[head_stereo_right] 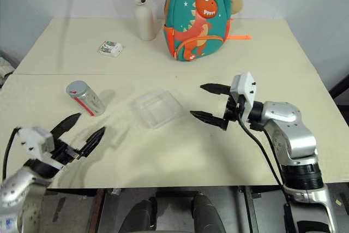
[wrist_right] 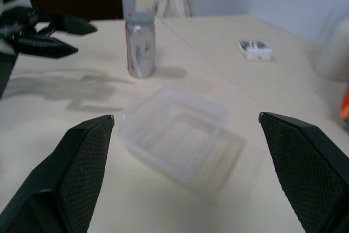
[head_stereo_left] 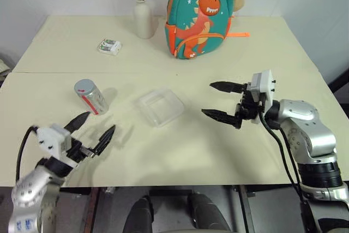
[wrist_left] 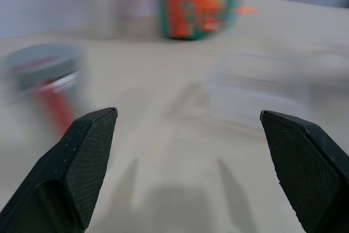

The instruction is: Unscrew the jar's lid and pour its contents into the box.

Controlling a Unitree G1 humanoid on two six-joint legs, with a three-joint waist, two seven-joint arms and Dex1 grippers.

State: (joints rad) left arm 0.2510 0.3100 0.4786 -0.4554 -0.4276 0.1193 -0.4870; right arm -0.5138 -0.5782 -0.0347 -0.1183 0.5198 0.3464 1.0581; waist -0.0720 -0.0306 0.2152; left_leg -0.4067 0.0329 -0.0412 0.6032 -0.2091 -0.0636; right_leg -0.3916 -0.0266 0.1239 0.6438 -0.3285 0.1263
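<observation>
Tabletop (head_stereo_left: 180, 162): pale cream surface with a seam running across it from side to side; the near edge sits just below both arms, the far edge meets the wall.
Jar (head_stereo_left: 91, 96): silvery can with red marks, standing on the near half toward the left, lid (head_stereo_left: 83, 86) on top and closed; it leans slightly in the head view, so I cannot say it is perfectly upright.
Box (head_stereo_left: 160, 107): clear shallow tray, lying flat near the middle of the near half, to the right of the jar and apart from it, turned corner-on to the near edge.
Left tool (head_stereo_left: 91, 130): fingers spread wide, empty, low over the tabletop near the front edge, pointing toward the jar but well short of it.
Right tool (head_stereo_left: 223, 102): fingers spread wide, empty, pointing left toward the box, with a bare gap between fingertips and tray rim.
Open room: bare tabletop between jar and box, between box and right tool, and along the whole front strip.
Far half: white vase (head_stereo_left: 144, 19) with dried flowers, dinosaur backpack (head_stereo_left: 199, 15) beside it, small white-and-green packet (head_stereo_left: 109, 46) to the left, all behind the seam and well apart from the working area.
</observation>
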